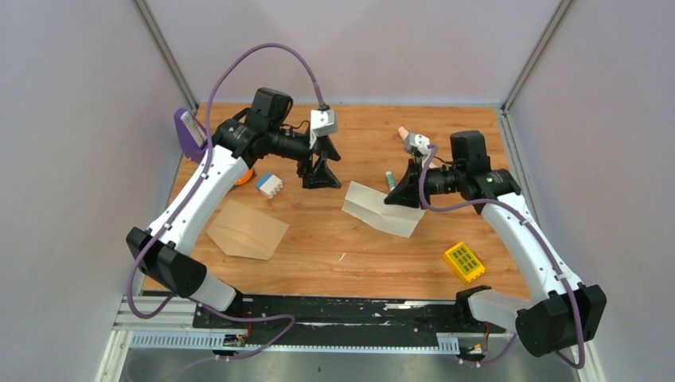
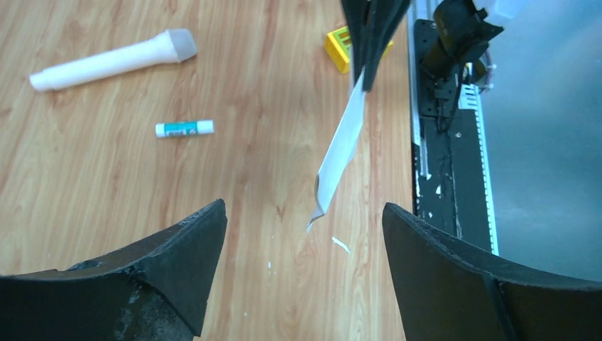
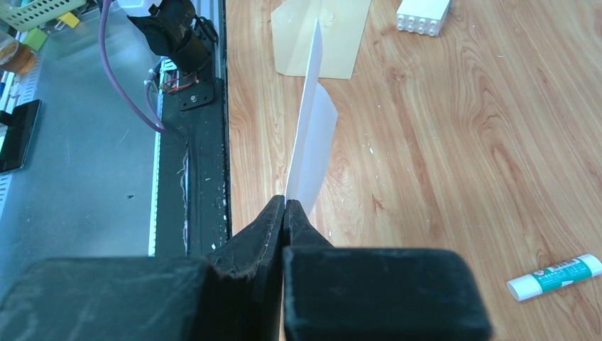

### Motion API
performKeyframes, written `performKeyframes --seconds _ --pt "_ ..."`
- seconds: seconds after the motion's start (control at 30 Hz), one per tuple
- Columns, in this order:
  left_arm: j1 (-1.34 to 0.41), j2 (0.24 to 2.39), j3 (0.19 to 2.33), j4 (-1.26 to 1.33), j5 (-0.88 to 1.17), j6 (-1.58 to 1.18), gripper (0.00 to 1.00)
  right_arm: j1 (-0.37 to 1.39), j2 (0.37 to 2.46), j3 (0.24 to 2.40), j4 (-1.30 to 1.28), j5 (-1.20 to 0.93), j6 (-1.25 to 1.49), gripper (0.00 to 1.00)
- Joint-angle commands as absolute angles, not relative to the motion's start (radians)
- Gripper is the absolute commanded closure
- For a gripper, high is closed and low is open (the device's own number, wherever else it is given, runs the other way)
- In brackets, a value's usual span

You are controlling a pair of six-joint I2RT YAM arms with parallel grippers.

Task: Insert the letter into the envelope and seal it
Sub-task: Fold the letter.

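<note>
- The right gripper point(image 3: 285, 206) is clenched on one edge of the letter point(image 3: 312, 135); both jaws press flat against the paper with no gap between them.
- The letter is held over the table point(image 1: 334, 247), a little right of centre. The right wrist view shows it edge-on, extending away from the jaws.
- Whether the free end of the sheet touches the wood cannot be determined.
- The left gripper point(image 2: 305, 241) is released, its jaws standing wide apart with nothing gripped.
- In the left wrist view the curled lower corner of the letter shows in the gap between the two fingers point(image 2: 177, 263), touching neither.
- From above, the left gripper is near the left edge of the sheet but apart from it.
- The envelope point(image 1: 247, 229) lies flat on the table at the front left, beside the left arm and well apart from the letter. Neither gripper touches it.
- A glue stick point(image 1: 391, 180) lies on the wood just behind the letter, near the right gripper.
- A white toy block point(image 1: 269, 185) sits between the envelope and the left gripper.
- A yellow grid-topped item point(image 1: 464, 262) rests at the front right of the table.
- A white tube with a grey cap point(image 2: 113, 62) lies on the wood beyond the glue stick.
</note>
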State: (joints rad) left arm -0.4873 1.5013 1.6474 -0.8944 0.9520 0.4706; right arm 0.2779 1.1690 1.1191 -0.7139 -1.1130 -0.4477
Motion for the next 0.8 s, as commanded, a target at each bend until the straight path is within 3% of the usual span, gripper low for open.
performKeyframes --seconds 0.0,0.2,0.5,0.57,0.77 --pt "-0.552 1.517 1.737 -0.926 0.953 0.477 0.09 0.275 1.171 1.142 -0.722 -1.154 -0.460 1.00" --pt "-0.653 1.646 1.823 -0.975 0.898 0.500 0.07 0.275 1.162 1.144 -0.728 -1.167 -0.457 1.00" --pt "-0.692 1.732 1.868 -1.006 0.892 0.520 0.19 0.275 1.154 1.145 -0.736 -1.178 -0.461 1.00" --pt "-0.695 1.732 1.866 -1.006 0.893 0.520 0.27 0.275 1.156 1.149 -0.736 -1.180 -0.462 1.00" --pt "-0.705 1.731 1.857 -1.011 0.901 0.524 0.78 0.275 1.160 1.153 -0.738 -1.180 -0.462 1.00"
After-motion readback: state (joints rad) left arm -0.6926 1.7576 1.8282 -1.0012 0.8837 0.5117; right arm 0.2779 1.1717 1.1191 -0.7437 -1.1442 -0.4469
